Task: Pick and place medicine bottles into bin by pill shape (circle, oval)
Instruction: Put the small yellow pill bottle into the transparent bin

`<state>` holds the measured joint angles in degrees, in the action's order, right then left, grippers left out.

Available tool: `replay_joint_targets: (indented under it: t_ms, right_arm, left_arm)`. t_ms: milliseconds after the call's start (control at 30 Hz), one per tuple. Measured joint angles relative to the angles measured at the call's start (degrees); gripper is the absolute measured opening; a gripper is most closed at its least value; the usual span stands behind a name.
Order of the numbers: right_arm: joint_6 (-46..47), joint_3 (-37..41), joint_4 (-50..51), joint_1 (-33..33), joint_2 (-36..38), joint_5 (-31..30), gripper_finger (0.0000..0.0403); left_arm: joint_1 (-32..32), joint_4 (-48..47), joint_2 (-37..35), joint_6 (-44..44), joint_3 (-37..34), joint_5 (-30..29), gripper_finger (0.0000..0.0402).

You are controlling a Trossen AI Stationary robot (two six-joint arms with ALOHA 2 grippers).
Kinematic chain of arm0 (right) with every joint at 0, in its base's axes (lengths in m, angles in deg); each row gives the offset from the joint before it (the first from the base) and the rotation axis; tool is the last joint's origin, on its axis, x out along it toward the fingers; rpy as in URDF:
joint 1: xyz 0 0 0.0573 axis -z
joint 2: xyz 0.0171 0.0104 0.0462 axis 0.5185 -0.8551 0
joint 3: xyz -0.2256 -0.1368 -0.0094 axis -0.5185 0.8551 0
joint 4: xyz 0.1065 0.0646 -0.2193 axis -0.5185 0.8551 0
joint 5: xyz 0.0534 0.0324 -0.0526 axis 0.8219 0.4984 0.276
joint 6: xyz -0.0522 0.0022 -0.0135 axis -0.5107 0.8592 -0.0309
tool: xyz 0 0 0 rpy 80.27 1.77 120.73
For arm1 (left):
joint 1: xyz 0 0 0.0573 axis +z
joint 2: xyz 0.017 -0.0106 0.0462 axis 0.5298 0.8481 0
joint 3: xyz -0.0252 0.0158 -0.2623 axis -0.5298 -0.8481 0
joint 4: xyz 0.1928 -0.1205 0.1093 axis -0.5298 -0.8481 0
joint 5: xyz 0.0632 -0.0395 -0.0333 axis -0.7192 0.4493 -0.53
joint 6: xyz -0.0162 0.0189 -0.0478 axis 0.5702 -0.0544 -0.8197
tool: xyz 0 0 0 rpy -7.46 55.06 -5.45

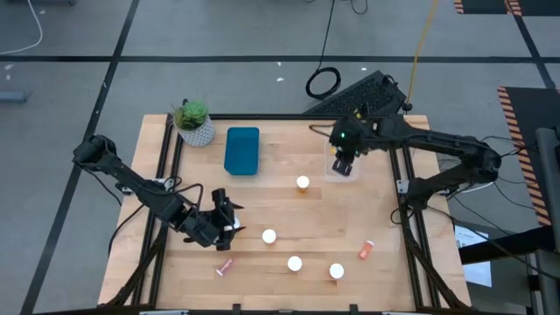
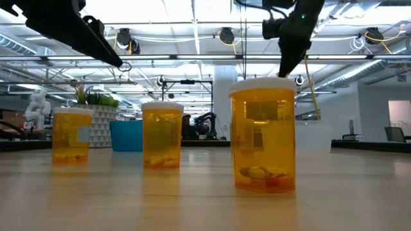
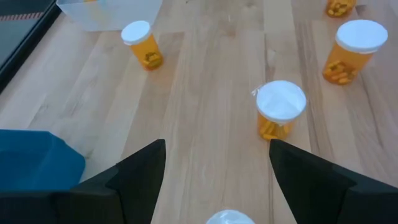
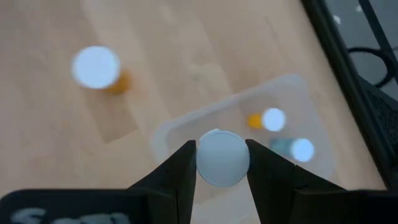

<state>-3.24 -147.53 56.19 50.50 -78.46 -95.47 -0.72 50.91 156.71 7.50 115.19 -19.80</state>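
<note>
Several amber medicine bottles with white caps stand on the wooden table point(image 1: 303, 183) point(image 1: 269, 236) point(image 1: 295, 263) point(image 1: 337, 271). A pink slim bottle point(image 1: 226, 267) and an orange one point(image 1: 366, 250) lie on their sides. My right gripper point(image 4: 222, 163) is shut on a white-capped bottle point(image 4: 222, 157) above the clear bin point(image 4: 186, 127), which holds two bottles point(image 4: 273, 119) point(image 4: 303, 149). My left gripper point(image 3: 214, 168) is open well above the table's left part point(image 1: 223, 219). A white cap point(image 3: 229, 218) shows between its fingers, apart from both. My right gripper pinches the bottle between its two fingers at the sides of its white cap point(image 4: 202, 158). The fingers come from above, pointing down. The bottle is lifted clear over the clear bin's near rim, cap up; its body is hidden under the cap.
A blue bin point(image 1: 242, 150) and a potted plant point(image 1: 194, 122) stand at the far left. The clear bin point(image 1: 343, 166) sits at the far right. In the low view three amber bottles point(image 2: 72, 135) point(image 2: 162, 136) point(image 2: 263, 138) stand close to the camera.
</note>
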Motion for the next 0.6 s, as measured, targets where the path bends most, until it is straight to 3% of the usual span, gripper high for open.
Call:
replay_joint_targets:
  t_ms: [200,600]
  right_arm:
    - [-1.0,4.4,-2.7,5.7,0.1,0.0,0.0117]
    - [-1.7,17.7,-15.6,10.7,0.2,3.0,0.0121]
  left_arm:
    - [0.0,0.0,0.0,-0.5,0.0,0.0,0.0292]
    - [0.0,0.0,0.0,-0.3,0.0,0.0,0.0292]
